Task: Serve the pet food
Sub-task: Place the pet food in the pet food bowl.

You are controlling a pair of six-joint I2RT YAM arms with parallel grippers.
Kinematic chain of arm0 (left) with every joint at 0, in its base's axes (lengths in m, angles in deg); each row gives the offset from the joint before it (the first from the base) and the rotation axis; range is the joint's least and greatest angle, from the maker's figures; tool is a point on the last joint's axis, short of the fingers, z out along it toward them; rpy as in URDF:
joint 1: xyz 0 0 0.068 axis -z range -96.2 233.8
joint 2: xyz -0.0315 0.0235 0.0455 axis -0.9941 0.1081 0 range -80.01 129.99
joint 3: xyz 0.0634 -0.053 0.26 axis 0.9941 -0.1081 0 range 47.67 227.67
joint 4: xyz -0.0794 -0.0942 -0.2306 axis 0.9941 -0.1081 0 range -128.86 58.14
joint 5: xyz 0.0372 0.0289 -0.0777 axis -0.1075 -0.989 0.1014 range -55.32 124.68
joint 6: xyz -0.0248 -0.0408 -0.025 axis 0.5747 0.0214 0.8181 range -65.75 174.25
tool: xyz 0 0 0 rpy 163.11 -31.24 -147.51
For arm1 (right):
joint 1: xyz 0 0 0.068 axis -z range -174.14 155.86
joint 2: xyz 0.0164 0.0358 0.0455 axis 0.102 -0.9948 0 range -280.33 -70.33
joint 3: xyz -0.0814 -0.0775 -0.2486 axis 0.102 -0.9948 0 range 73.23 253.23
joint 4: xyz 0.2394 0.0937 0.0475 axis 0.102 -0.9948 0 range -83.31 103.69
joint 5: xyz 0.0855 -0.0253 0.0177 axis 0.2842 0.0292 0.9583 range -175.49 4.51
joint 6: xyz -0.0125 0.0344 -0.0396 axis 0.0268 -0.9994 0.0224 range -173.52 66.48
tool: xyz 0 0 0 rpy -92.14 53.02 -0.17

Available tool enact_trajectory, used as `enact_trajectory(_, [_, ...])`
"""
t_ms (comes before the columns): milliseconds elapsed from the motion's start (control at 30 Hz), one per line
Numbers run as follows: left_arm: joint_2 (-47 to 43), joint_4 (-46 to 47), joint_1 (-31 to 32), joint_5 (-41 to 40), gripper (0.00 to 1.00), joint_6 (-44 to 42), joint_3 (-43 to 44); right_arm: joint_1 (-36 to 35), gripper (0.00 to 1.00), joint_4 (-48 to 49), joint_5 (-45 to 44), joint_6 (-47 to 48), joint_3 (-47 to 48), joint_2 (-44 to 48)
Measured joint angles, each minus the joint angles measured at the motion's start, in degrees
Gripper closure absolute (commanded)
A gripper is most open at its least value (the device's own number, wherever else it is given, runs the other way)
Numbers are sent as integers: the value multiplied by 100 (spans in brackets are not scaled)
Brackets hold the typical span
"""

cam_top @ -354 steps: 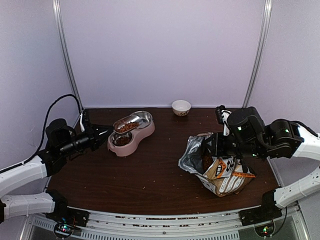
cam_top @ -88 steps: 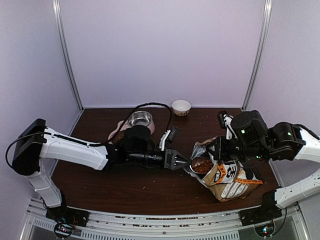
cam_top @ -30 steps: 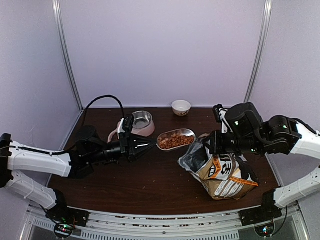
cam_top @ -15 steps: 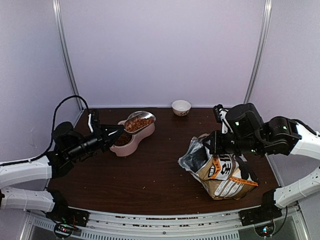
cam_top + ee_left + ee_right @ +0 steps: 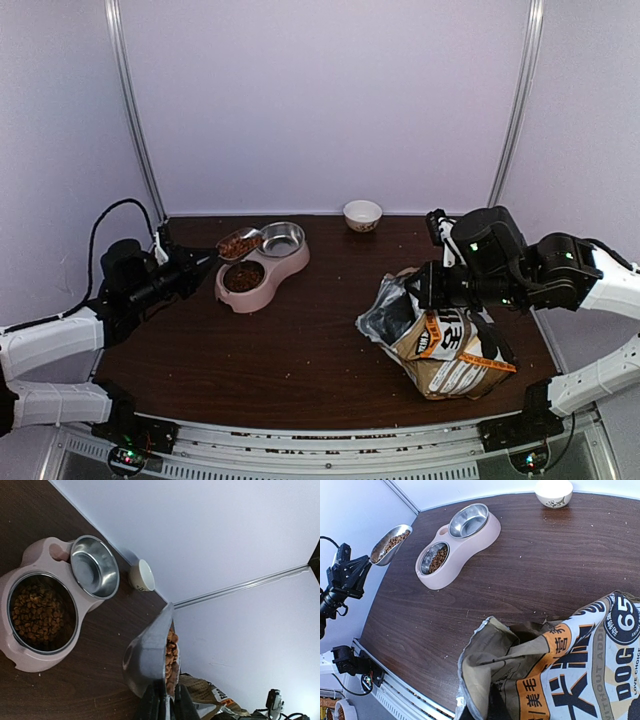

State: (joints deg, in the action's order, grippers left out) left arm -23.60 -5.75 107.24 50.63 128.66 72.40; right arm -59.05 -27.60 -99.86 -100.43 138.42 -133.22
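Observation:
My left gripper is shut on the handle of a metal scoop heaped with pet food. It holds the scoop tilted just above the left side of the pink double-bowl feeder. The feeder's near bowl holds kibble and its far bowl is bare steel. In the left wrist view the fingers pinch the scoop's handle. My right gripper is shut on the rim of the printed food bag, holding its mouth up; the bag's edge mostly hides the fingers.
A small white bowl stands at the back wall. The bag fills the right half of the dark table. Loose crumbs lie on the wood near the bag. Purple walls close in the back and both sides.
My left arm has drawn back to the left, carrying the filled scoop from the table's middle to over the feeder. The right arm and bag have hardly moved.

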Motion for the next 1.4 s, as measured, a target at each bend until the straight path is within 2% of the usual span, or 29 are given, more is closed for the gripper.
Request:
enact_trajectory(500, [1397, 46, -573, 348, 100, -629, 299, 74, 100, 2, 48, 2, 0, 0])
enact_trajectory(1033, [2730, 385, -739, 470, 100, -800, 1119, 284, 100, 177, 256, 26, 2, -133])
enact_trajectory(1400, [3233, 133, -765, 424, 100, -1073, 1823, 472, 100, 310, 442, 42, 2, -203])
